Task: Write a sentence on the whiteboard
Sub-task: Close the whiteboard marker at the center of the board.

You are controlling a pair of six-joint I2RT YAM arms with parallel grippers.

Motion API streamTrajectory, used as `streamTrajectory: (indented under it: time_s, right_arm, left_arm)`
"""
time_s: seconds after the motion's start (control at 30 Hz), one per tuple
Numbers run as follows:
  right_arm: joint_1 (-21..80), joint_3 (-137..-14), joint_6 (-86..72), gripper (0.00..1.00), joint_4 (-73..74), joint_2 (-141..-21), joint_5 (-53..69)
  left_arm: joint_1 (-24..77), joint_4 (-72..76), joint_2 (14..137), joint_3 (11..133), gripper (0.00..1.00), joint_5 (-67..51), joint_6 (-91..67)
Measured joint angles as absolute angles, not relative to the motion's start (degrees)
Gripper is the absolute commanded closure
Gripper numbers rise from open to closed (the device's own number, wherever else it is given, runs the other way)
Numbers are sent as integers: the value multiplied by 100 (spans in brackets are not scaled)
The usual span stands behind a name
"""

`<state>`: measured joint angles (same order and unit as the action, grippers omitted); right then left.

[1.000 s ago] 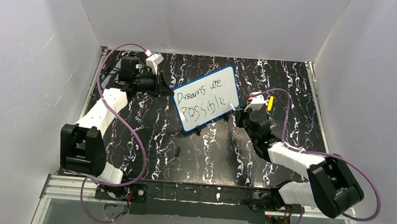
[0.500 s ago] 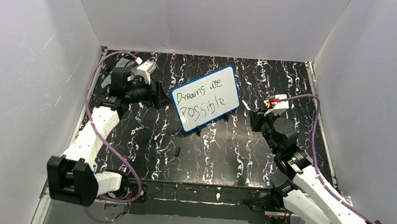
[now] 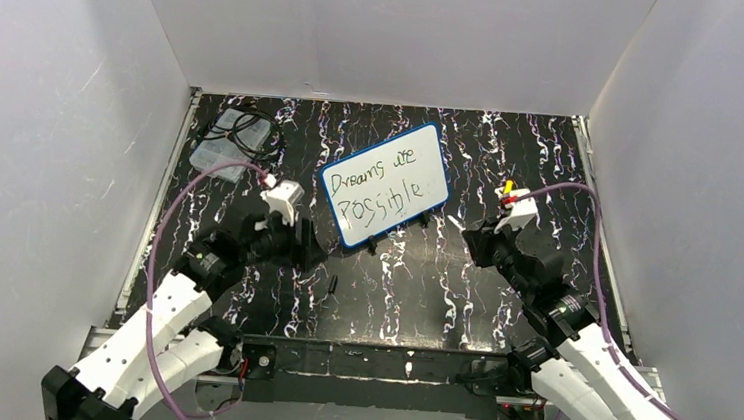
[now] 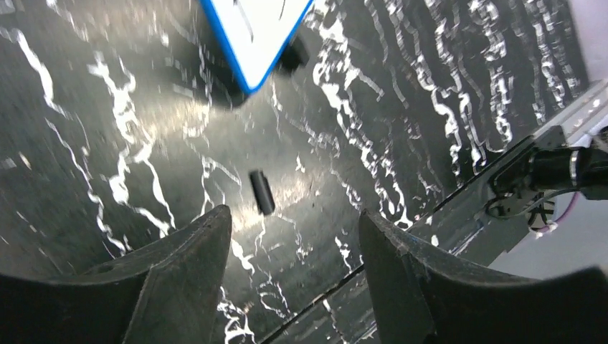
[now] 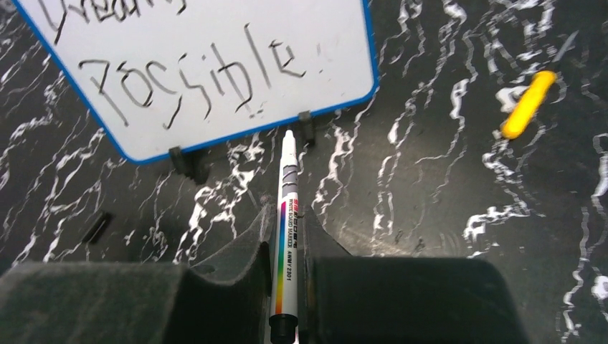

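Two pairs, left jaws parted and empty, right jaws clamped on marker

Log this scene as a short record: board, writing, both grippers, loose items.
Whiteboard: blue rim, black feet, angled mid-table
Sentence: "Dreams are Possible", two rows
Right gripper: shut on marker, tip off the writing surface
Left gripper: open, empty, near small black piece
Loose items: yellow object right of board; clear box of cables, far left
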<state>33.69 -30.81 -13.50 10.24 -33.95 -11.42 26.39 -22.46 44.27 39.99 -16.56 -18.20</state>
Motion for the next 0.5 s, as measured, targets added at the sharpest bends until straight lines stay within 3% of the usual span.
streamTrajectory:
  time_s: [0.17, 0.33, 0.5]
  right_arm:
    - [3369, -3081, -1516, 99, 1061, -3638, -537]
    - [3371, -3081, -1776, 99, 1011, -3999, 139]
    - [3371, -3081, -1970, 99, 974, -4283, 521]
  left_arm:
    - [3474, -2497, 4445, 3463, 42, -913, -2499]
    - [4418, -2392, 5675, 3454, 44, -270, -2751]
    - [4746, -2252, 6519, 3529, 56, 69, -2836]
